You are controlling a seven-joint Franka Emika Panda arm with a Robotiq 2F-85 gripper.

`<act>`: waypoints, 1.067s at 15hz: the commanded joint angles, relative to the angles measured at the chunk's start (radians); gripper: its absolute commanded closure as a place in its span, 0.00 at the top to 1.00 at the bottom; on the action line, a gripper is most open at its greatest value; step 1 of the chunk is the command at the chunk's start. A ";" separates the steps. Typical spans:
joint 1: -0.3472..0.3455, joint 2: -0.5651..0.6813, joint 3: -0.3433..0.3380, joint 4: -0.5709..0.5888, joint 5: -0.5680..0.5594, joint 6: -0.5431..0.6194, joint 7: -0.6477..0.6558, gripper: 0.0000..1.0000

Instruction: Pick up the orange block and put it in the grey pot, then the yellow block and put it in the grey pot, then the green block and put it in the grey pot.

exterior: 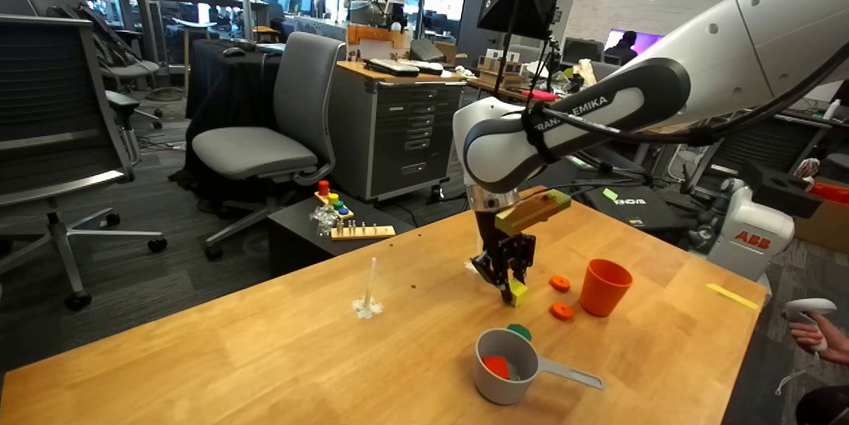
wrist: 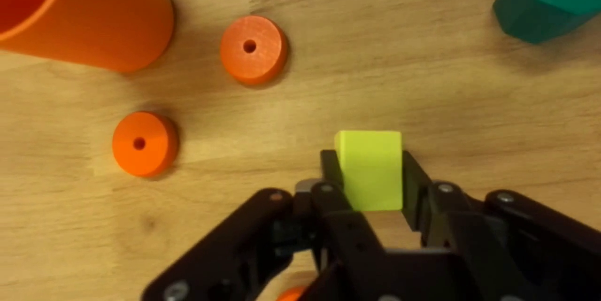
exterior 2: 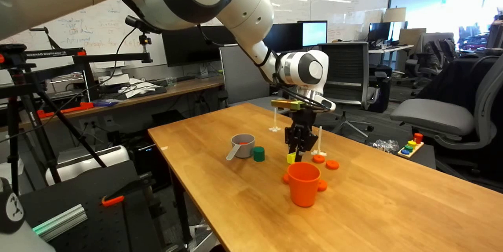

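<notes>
Table [exterior: 278,352] lies under the gripper [wrist: 370,169], and on it stands the pot [exterior: 501,393], with the orange block [exterior: 496,367] inside and the green block [exterior 2: 258,154] just beside. Between the fingers [wrist: 413,190], clamped on two opposite sides of it, sits the yellow block [wrist: 372,174], one end reaching past their tips in the wrist view; whether it touches the table, I cannot tell.

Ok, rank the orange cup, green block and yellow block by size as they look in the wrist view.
Orange cup
Green block
Yellow block
This ranks what shows; the frame crops the first two.
</notes>
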 commanded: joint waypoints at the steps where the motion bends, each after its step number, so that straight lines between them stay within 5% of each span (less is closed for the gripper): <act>1: -0.047 0.008 0.021 0.057 0.050 -0.049 -0.024 0.08; 8: -0.080 -0.027 0.032 0.052 0.096 -0.051 -0.014 0.09; 16: -0.039 -0.156 0.088 -0.023 0.113 -0.021 0.008 0.08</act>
